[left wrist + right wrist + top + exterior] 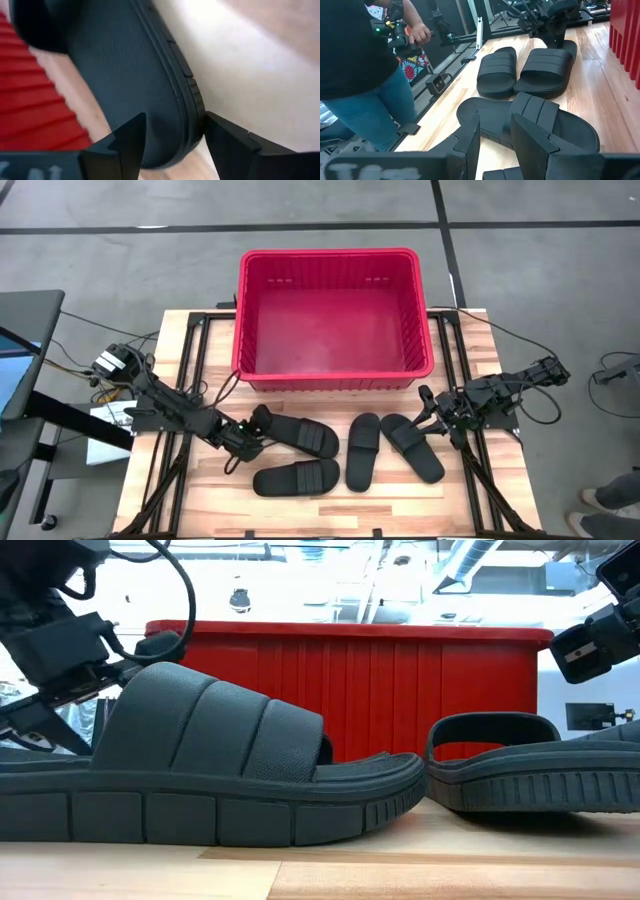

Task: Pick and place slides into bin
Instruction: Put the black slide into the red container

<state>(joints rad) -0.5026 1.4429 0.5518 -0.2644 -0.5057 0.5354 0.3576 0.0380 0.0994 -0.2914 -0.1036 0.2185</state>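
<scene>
Four black slides lie on the wooden table in front of the red bin (335, 315): one at the far left (300, 436), one at the near left (297, 477), one in the middle (363, 450) and one on the right (412, 446). My left gripper (254, 430) is open, slanting down at the heel end (170, 140) of the far-left slide (125, 65), one finger on each side of it. My right gripper (432, 408) is open above the strap of the right slide (540, 125), with nothing between its fingers (495, 137). My left gripper straddles the far-left slide's heel end, coming from the table's left and slanting down. One finger (132, 137) stands over the footbed and the other (220, 135) is against the sole's side edge (199, 107). Whether they touch it I cannot tell. The slide lies flat on the table.
The bin's near wall (330, 380) stands close behind the slides. Dark frame rails (190, 380) run along both sides of the table. A person (365, 75) stands by the table's near edge, holding a device. The low view shows the near-left slide (200, 760) close up.
</scene>
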